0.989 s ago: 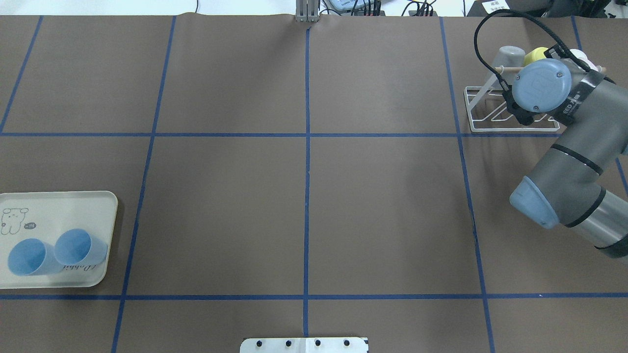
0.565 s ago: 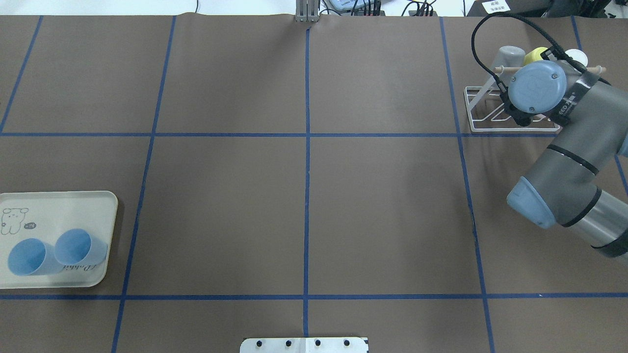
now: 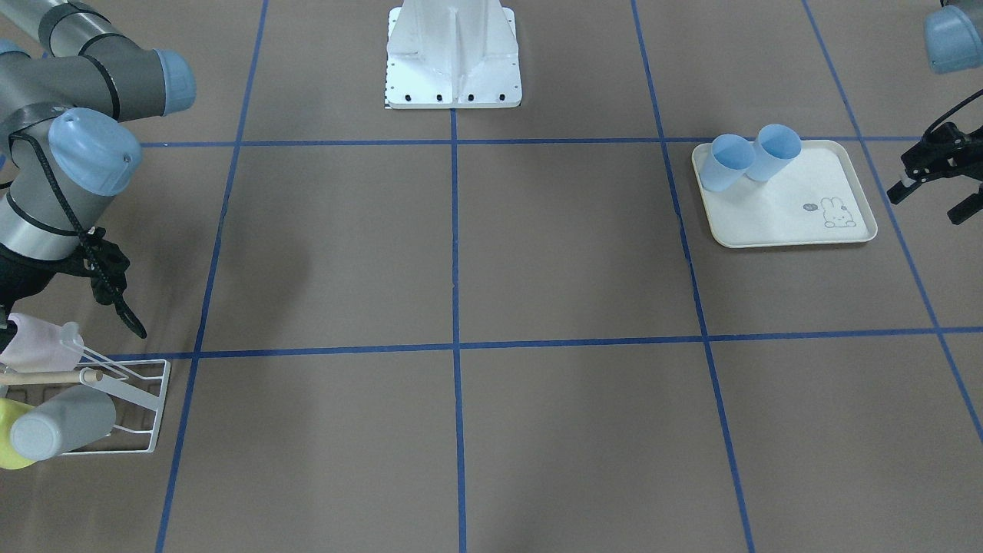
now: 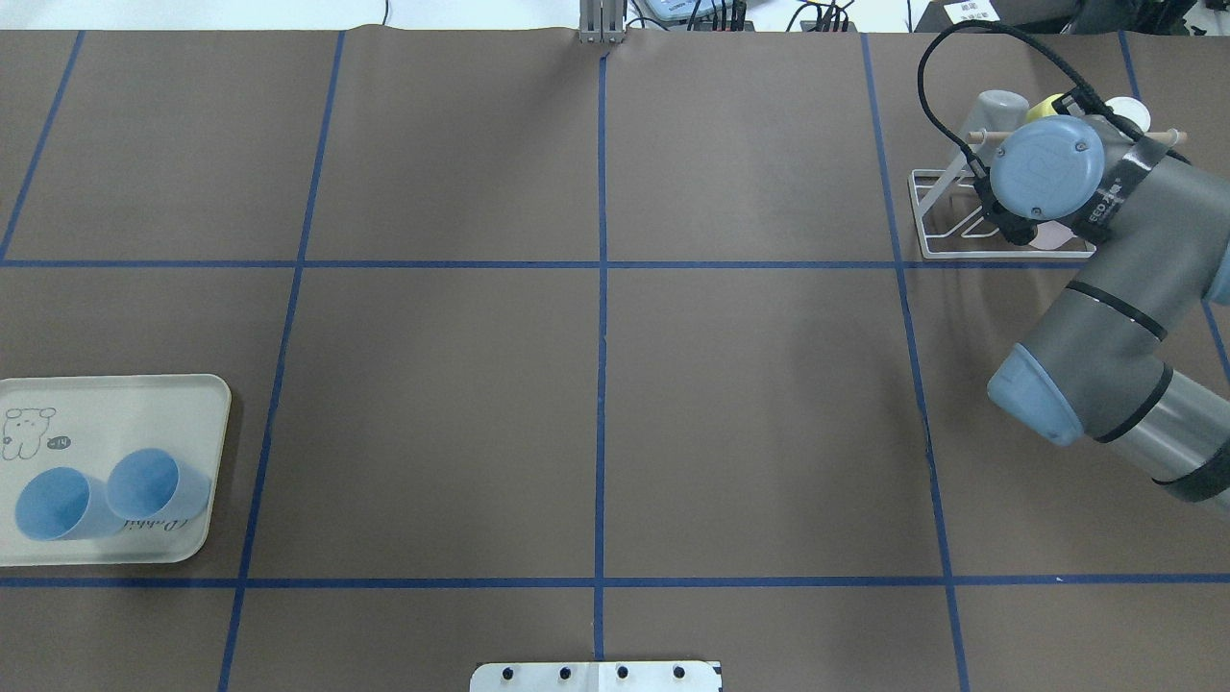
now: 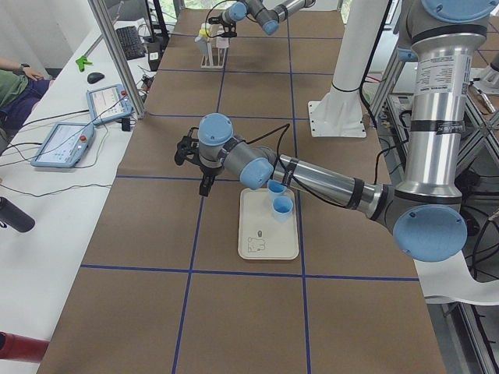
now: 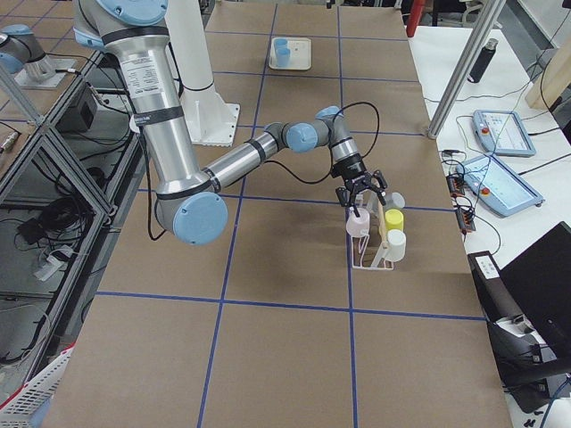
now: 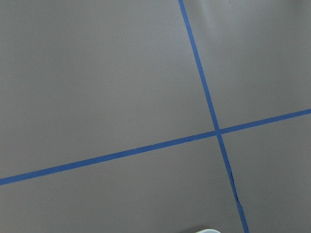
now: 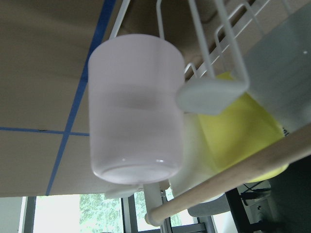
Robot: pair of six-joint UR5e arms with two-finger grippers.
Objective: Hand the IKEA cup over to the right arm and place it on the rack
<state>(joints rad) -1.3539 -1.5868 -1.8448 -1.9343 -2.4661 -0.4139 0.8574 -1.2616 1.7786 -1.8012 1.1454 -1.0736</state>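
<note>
Farthest left, the left gripper (image 3: pixel 929 203) hovers over the table (image 4: pixel 750 404), just outboard of the tray (image 4: pixel 144 404), its two fingers spread apart with nothing between them. On the tray, two blue cups (image 4: pixel 159 483) sit side by side at the end away from the rabbit drawing (image 3: pixel 835 213). The middle of the table holds only blue tape lines. At the far right, the right gripper (image 6: pixel 364 194) hangs just above the rack (image 4: pixel 951 216), and its fingers are splayed wide and, as far as the side and front views show, clear of the pink cup (image 8: pixel 136 111). That cup sits bottom-up on the rack's near row of slanted prongs, in the middle of that row, with a flat prong tab (image 8: pixel 211 94) just beside it. Past the dowel (image 4: pixel 985 136), a grey cup (image 4: pixel 999 111), a yellow cup (image 8: pixel 243 126) and a white cup (image 4: pixel 1129 113) line the rack's far row. The right wrist blocks much of the rack in the overhead view.
</note>
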